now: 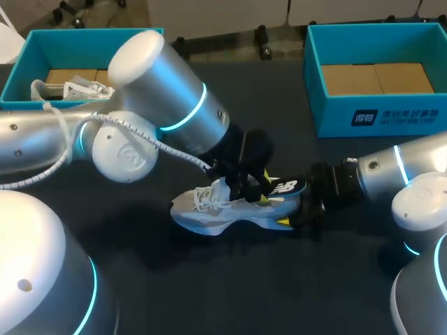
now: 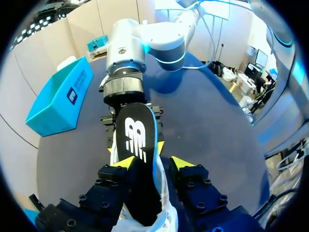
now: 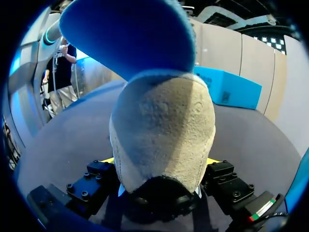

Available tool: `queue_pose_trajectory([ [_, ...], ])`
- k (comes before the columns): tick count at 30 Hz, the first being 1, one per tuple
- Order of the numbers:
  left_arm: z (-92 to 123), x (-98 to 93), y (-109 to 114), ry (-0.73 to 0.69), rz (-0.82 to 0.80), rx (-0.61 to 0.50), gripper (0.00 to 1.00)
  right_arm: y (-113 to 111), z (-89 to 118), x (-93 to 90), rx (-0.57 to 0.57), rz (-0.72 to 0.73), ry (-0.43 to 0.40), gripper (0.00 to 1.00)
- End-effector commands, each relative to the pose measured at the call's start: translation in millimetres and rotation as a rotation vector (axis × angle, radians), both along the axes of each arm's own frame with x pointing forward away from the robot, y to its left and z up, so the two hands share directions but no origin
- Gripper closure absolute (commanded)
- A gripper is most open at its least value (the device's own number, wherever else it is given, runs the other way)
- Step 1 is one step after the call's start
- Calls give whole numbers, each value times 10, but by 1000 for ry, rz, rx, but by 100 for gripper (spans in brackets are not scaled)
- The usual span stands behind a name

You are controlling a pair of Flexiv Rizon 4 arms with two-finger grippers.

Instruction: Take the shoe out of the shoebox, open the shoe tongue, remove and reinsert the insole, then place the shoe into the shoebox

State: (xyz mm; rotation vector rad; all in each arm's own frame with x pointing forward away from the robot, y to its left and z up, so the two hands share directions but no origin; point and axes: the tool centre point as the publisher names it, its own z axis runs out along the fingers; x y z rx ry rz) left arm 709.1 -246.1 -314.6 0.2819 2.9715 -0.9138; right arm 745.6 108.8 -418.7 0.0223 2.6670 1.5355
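Note:
A grey-white sneaker [image 1: 209, 209] lies on the dark table, toe toward my left side. Its black insole [image 1: 285, 187] with a white logo sticks up out of the heel. My left gripper [image 1: 255, 187] hangs over the shoe's opening. In the left wrist view the insole [image 2: 137, 140] runs between the yellow tips of the left gripper [image 2: 154, 164], which is open, with a gap at one finger. My right gripper [image 1: 297, 209] is shut on the shoe's heel. The right wrist view shows the grey heel [image 3: 164, 135] filling the right gripper [image 3: 161, 162], with the insole's blue underside [image 3: 125, 34] above it.
A teal shoebox [image 1: 14, 77] at the back left holds a white shoe [image 1: 77, 89]. A second teal shoebox [image 1: 377, 118] stands at the back right with only cardboard inside. My left arm's bulky elbow [image 1: 167, 98] hangs over the table's left middle.

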Motion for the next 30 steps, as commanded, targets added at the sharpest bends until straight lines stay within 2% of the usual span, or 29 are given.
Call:
queue_pose_trajectory([
  [1, -73, -43, -25, -41, 35, -14, 54, 8, 10, 0, -4, 0, 0, 100],
  [14, -176, -49, -136, -197, 137, -42, 52, 8, 10, 0, -4, 0, 0, 100],
  [30, -218, 61, -194, -277, 205, -61, 52, 8, 10, 0, -4, 0, 0, 100],
])
